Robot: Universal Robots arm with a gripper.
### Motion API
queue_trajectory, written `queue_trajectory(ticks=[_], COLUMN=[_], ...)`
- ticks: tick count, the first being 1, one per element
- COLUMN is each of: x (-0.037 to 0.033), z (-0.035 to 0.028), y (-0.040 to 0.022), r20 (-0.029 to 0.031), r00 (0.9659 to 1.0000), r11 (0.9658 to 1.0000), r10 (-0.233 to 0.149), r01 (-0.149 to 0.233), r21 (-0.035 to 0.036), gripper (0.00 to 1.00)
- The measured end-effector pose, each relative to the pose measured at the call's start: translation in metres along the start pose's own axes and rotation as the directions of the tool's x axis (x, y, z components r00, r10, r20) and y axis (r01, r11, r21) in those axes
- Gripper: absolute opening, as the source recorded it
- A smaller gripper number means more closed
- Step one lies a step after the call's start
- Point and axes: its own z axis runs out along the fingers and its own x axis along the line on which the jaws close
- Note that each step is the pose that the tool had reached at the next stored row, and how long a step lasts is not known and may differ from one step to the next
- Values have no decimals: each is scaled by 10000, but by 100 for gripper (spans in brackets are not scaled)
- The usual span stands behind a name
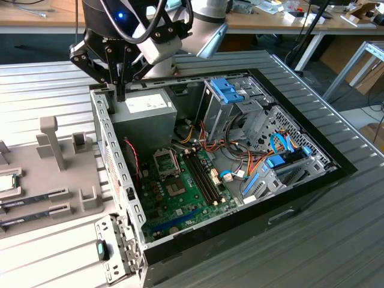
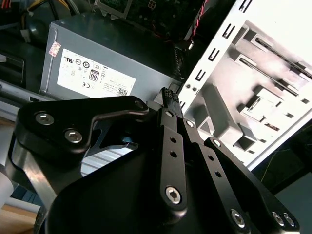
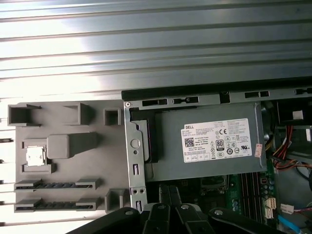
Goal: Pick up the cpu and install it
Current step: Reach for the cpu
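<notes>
The cpu (image 1: 7,183) is a small silvery square lying in a pocket of the grey holder tray (image 1: 66,180) at the exterior view's left, outside the computer case; the first wrist view shows the cpu (image 3: 35,156) in the same pocket. My gripper (image 1: 120,95) hangs over the case's left wall beside the grey power-supply box (image 1: 141,114), well away from the cpu. Its black fingers (image 2: 168,93) are pressed together with nothing between them. On the green motherboard, the open socket (image 1: 165,161) lies below the power supply.
The open case (image 1: 312,180) holds empty memory slots (image 1: 201,174), cable bundles and blue drive brackets (image 1: 228,90). The perforated metal side wall (image 1: 111,150) stands between the tray and the motherboard. Two long slots with sticks (image 3: 56,185) sit on the tray. Ribbed metal table (image 1: 36,90) all around.
</notes>
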Motion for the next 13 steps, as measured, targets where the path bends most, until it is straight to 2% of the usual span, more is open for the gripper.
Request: queue_trajectory(ticks=[13], x=[97], z=[-3], y=[-7], r20=[0], r00=[10000], r11=[10000], r10=[0], r01=[0], r21=[0], gripper=[11])
